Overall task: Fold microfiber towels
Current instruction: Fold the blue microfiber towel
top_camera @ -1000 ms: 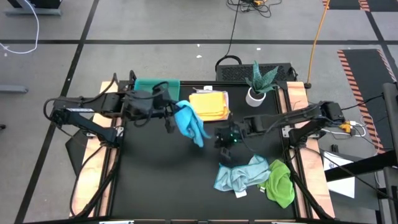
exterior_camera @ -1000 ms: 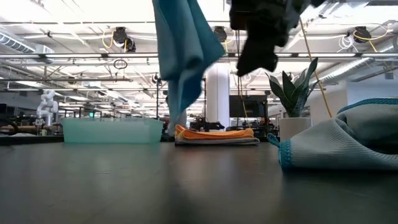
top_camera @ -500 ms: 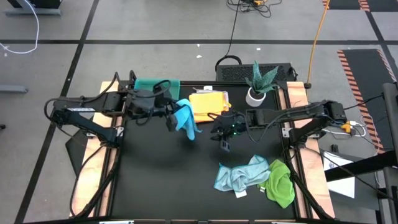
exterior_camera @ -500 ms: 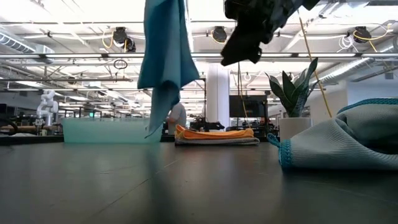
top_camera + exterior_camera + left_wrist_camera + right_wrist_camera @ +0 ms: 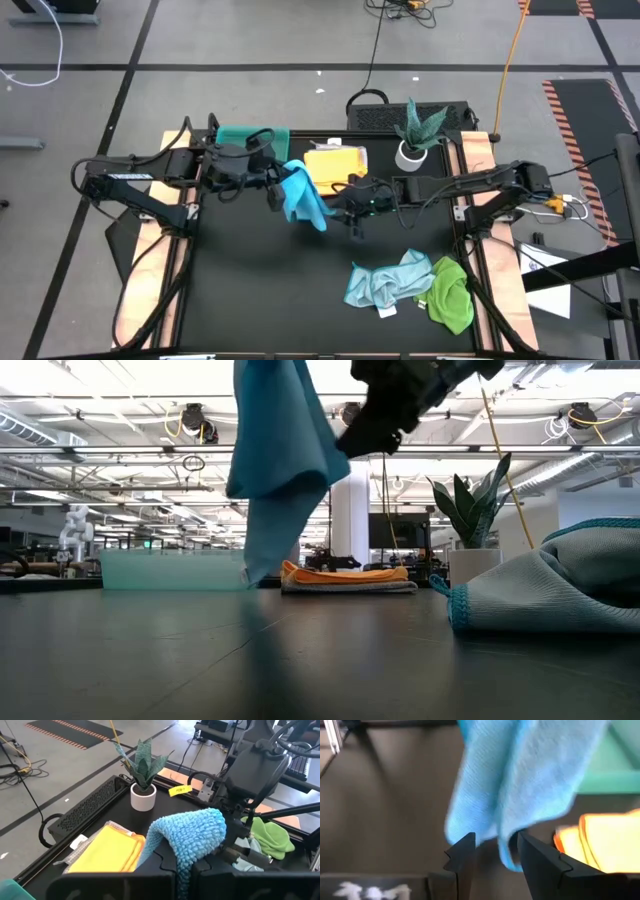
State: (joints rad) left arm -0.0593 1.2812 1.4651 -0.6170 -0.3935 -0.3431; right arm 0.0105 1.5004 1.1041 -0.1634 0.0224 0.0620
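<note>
My left gripper (image 5: 272,192) is shut on the bright blue towel (image 5: 303,196), held high over the table's middle. The towel hangs clear of the table in the low view (image 5: 280,460). My right gripper (image 5: 342,208) is open just right of the towel. In the right wrist view its fingers (image 5: 465,855) stand on either side of the towel's hanging lower edge (image 5: 509,857). The yellow-orange towel (image 5: 336,168) lies folded on a white-grey layer (image 5: 350,588) at the far middle. The pale blue towel (image 5: 388,283) and green towel (image 5: 450,296) lie crumpled near right. My left gripper pinches a bunched upper part of the bright blue towel (image 5: 186,870) between its two fingers, coming level from the table's left. The cloth bulges up past the fingers and hangs slack below them, clear of the table. My right gripper: I cannot tell whether its fingers touch the hanging edge.
A teal tray (image 5: 250,137) stands at the far left behind my left arm. A potted plant (image 5: 414,138) stands at the far right. Bare black table (image 5: 260,290) lies in the near left half.
My right gripper has gone up and toward the table's far left, closing on the hanging blue towel. The towel's free lower part has swung, first drawn in toward my left gripper, then out to the right again. My left gripper has kept its hold.
</note>
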